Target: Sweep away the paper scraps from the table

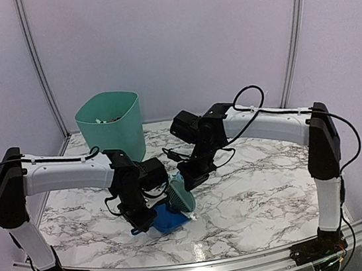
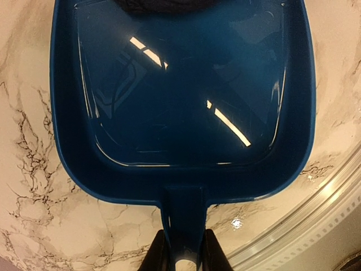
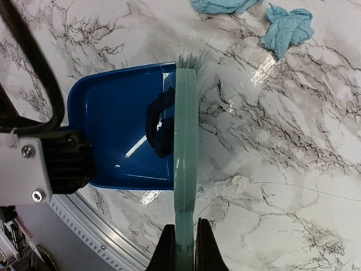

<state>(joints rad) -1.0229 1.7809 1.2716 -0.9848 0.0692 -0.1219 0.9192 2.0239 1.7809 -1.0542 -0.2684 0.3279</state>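
Observation:
My left gripper [image 2: 183, 257] is shut on the handle of the blue dustpan [image 2: 180, 101], which lies flat on the marble table [image 1: 262, 191] near the front rail. My right gripper [image 3: 184, 248] is shut on the handle of the mint-green hand brush [image 3: 186, 130], held on edge along the dustpan's [image 3: 118, 130] open lip. A dark blue paper scrap [image 3: 159, 127] sits just inside the pan against the brush; it also shows at the top of the left wrist view [image 2: 163, 5]. Two light blue scraps [image 3: 290, 28] [image 3: 223, 4] lie on the table beyond the brush.
A green bin [image 1: 109, 125] stands at the back left with scraps inside. The metal rail [image 1: 198, 267] runs along the front edge just in front of the dustpan [image 1: 168, 218]. Both arms meet over the table's centre-left, the brush [image 1: 181, 195] between them.

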